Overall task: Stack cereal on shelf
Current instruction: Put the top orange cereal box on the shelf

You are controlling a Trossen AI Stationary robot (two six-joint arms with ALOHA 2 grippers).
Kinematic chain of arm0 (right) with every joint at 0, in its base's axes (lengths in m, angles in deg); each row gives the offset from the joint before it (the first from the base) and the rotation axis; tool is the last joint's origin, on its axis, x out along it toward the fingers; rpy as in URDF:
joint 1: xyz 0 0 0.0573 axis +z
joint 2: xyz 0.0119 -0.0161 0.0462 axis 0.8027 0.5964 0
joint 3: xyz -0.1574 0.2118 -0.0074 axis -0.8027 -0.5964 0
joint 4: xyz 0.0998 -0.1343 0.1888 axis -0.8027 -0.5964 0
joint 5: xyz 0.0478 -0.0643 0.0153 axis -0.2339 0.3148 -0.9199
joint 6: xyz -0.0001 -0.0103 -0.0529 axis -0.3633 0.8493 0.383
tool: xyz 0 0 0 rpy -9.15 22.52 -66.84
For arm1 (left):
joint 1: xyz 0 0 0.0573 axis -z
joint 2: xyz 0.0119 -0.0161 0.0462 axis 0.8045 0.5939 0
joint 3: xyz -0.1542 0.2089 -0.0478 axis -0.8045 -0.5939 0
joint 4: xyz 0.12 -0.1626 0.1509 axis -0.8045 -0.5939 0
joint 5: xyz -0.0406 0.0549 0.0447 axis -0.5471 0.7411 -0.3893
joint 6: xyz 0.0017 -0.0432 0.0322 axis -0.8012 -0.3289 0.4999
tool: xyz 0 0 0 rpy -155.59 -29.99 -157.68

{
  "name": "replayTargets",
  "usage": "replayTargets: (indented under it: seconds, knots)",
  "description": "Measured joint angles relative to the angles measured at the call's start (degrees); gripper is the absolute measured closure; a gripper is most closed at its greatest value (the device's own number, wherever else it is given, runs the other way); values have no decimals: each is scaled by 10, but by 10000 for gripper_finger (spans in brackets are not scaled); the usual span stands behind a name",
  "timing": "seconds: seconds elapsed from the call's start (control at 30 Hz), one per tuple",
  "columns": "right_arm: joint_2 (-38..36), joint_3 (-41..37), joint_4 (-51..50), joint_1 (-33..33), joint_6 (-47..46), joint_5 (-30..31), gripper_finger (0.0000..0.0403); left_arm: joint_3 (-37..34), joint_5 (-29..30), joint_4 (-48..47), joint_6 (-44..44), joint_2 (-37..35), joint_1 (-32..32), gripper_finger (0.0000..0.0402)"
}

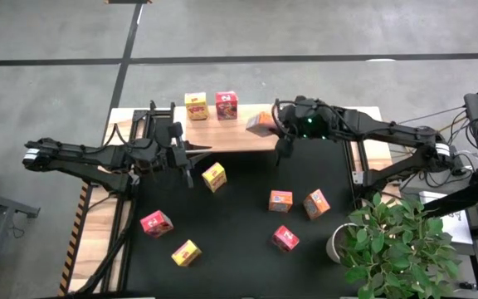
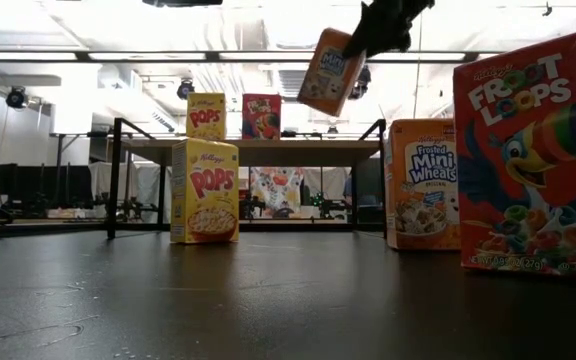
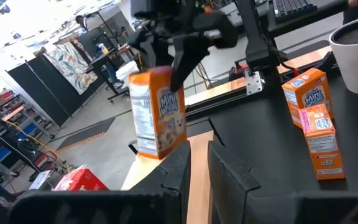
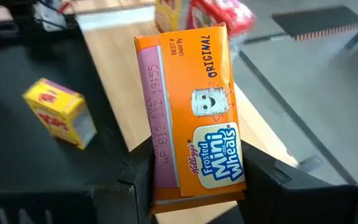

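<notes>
The shelf (image 1: 222, 137) is a light wood board on thin black legs at the mat's far edge. A yellow cereal box (image 1: 196, 106) and a red one (image 1: 226, 105) stand upright on its far side. My right gripper (image 1: 274, 124) is shut on an orange cereal box (image 1: 258, 124) above the shelf's right end. My left gripper (image 1: 191, 159) hovers shut by the shelf's near edge, holding nothing. Several more boxes lie on the black mat, among them a yellow one (image 1: 214, 176) and two orange ones (image 1: 280, 200), (image 1: 316, 203). My right gripper pinches the orange box between its two fingers, one finger (image 4: 138, 180) on the pink side panel (image 4: 157, 158) and the other on the opposite side, at the box's logo end. The fingers slant down from the table's right. The box (image 2: 330, 70) hangs tilted below them, clear of the shelf.
On the near mat lie a red box (image 1: 156, 223), a yellow box (image 1: 186, 252) and a red box (image 1: 285, 238). A potted plant (image 1: 397, 241) stands at the near right corner. Bare shelf top (image 1: 239, 141) shows in front of the two standing boxes.
</notes>
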Motion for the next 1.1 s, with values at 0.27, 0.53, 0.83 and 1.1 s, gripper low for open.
replayTargets:
  seconds: [0.27, 0.53, 0.83, 1.1]
  knots:
    - [36, 0, 19, -15, -6, -7, 243, 0, 0, 5, 1, -1, 0, 363]
    - [65, 0, 15, -27, 11, -7, 238, 0, 0, 13, 6, -1, 0, 363]
    - [73, 0, 16, -26, 22, -2, 186, 0, 0, 20, 3, -1, 0, 363]
    - [73, 1, 30, -26, 28, 7, 151, 0, 0, 19, 2, 0, 0, 363]
